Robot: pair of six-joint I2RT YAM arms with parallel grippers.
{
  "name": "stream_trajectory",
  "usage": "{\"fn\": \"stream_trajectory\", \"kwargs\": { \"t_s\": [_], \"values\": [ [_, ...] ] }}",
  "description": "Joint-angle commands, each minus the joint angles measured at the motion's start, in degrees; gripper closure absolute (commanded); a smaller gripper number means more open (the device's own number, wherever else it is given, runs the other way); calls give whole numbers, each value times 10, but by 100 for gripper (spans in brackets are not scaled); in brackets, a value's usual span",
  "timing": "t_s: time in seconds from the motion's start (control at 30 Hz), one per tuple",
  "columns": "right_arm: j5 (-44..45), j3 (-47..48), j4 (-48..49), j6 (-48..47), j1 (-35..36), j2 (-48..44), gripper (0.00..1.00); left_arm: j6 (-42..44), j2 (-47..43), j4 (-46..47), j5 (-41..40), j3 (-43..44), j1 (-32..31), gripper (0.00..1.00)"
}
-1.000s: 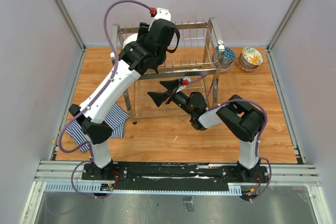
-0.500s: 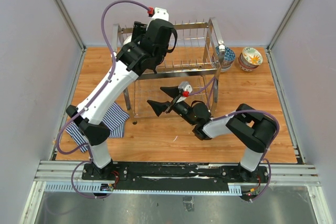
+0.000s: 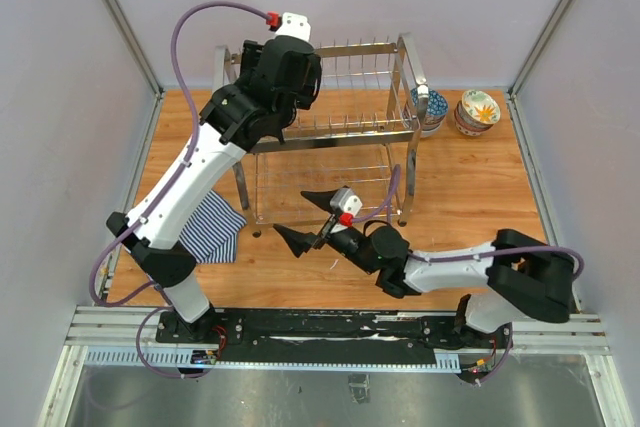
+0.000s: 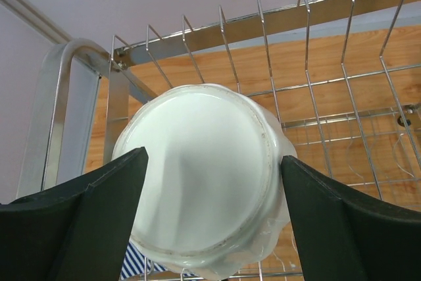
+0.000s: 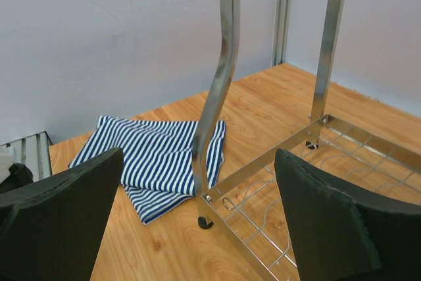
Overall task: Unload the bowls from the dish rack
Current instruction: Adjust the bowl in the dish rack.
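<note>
A large white bowl with a scalloped rim (image 4: 204, 169) stands on edge among the prongs at the left end of the dish rack's (image 3: 340, 129) upper tier, its base facing the left wrist camera. My left gripper (image 4: 212, 162) is open, one finger on each side of this bowl at its rim. In the top view the wrist hides both. My right gripper (image 3: 290, 212) is open and empty, low beside the rack's front left leg (image 5: 223, 64). A blue bowl (image 3: 432, 107) and a floral bowl (image 3: 479, 109) sit on the table right of the rack.
A blue-white striped cloth (image 3: 212, 232) lies on the wooden table left of the rack, and shows in the right wrist view (image 5: 151, 156). The rack's lower tier (image 5: 342, 156) holds no bowls. Grey walls enclose the table on three sides.
My right gripper has pulled back out of the rack's lower tier toward the front. My left wrist has shifted only slightly, over the white bowl.
</note>
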Motion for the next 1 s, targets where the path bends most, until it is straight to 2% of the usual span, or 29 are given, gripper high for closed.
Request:
{"fn": "stream_trajectory", "kwargs": {
  "t_s": [0.0, 0.13, 0.3, 0.47, 0.6, 0.73, 0.83, 0.97],
  "values": [
    [76, 0, -92, -93, 49, -88, 1, 8, -52, 36, 32, -13, 10, 12],
    [98, 10, -169, -118, 71, -166, 1, 11, -56, 38, 45, -10, 11, 12],
    [112, 15, -212, -139, 82, -231, 1, 8, -48, 30, 58, -13, 10, 12],
    [131, 89, -346, -163, 84, -314, 2, 0, -45, 29, 72, -9, 10, 12],
    [142, 196, -473, -177, 84, -341, 1, -11, -41, 20, 69, 9, 10, 12],
    [166, 323, -571, -180, 82, -311, 2, -22, -18, -13, 50, 69, 10, 12],
    [184, 475, -683, -166, 57, -242, 2, -32, 5, -52, 35, 128, 10, 10],
    [138, 736, -892, -80, -32, -111, 2, -41, 9, -84, 24, 157, 10, 9]
  ]
}}
